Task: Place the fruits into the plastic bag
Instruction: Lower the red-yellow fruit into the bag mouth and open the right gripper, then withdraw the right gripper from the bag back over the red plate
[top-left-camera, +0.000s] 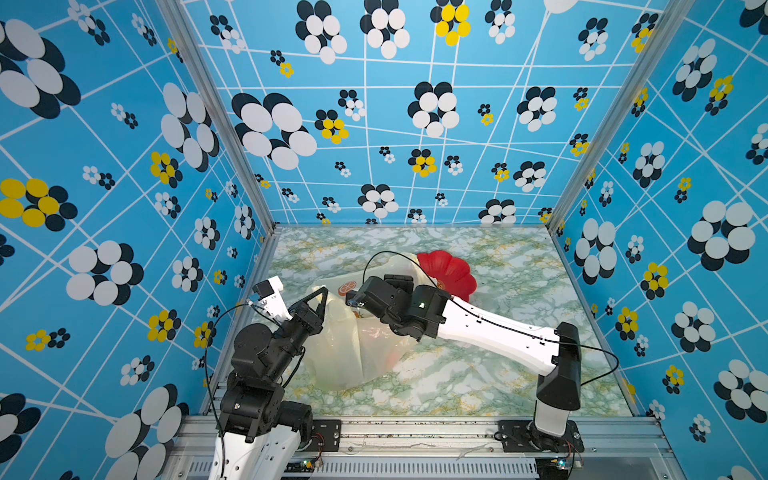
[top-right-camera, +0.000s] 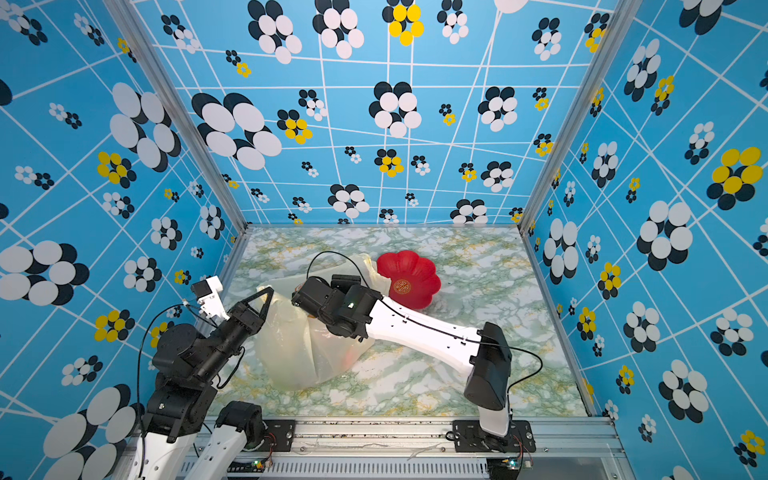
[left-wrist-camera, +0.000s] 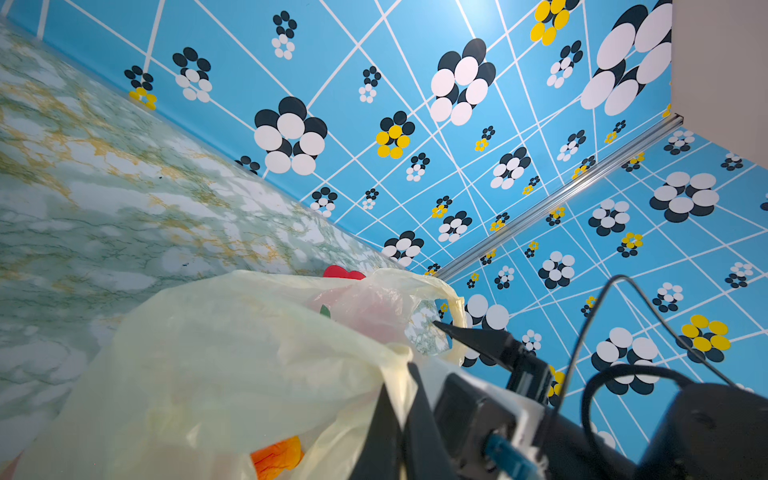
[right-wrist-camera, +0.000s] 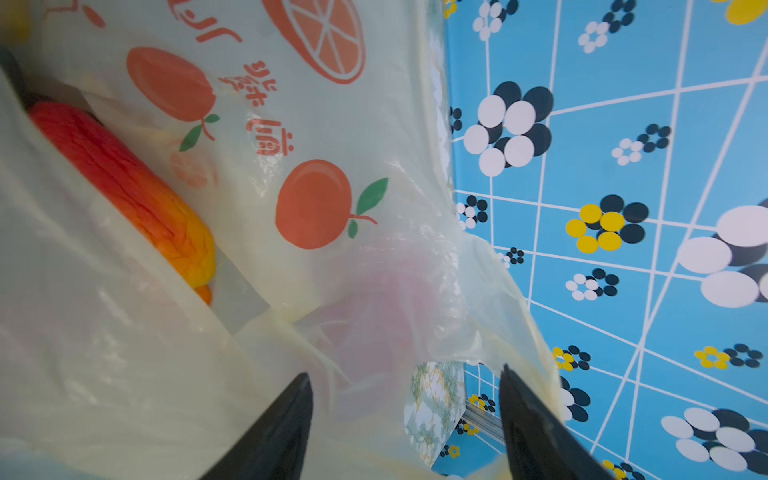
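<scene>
Red-yellow mango (right-wrist-camera: 124, 183) in plastic bag (right-wrist-camera: 291, 291)

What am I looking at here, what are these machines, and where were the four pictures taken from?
Two robot arms stand at the front edge of a marble-patterned table inside a blue flowered booth. Two pictures look down from overhead; the other two come from cameras on the arms' wrists. On the table lie a cream plastic bag and a red flower-shaped plate, which looks empty. The left gripper is shut on the plastic bag, pinching its edge and holding it up. The right gripper is open at the bag's mouth and holds nothing. Its wrist view shows a red-yellow mango inside the bag.
</scene>
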